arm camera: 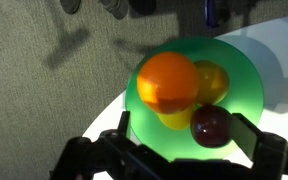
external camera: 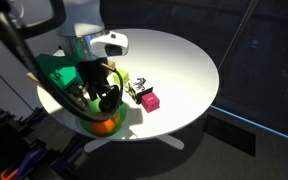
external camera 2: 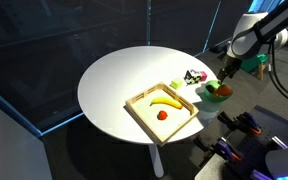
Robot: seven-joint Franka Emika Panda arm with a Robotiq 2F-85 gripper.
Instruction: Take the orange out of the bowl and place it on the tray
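Gripper at lower centre of the wrist view: jaws wide apart, holding nothing, above the bowl. The orange sits in the bowl, frame centre, against a yellow fruit, with a dark red fruit below. The tray lies apart, mid-frame in an exterior view.

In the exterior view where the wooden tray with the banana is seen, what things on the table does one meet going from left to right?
the tray → the small objects → the bowl
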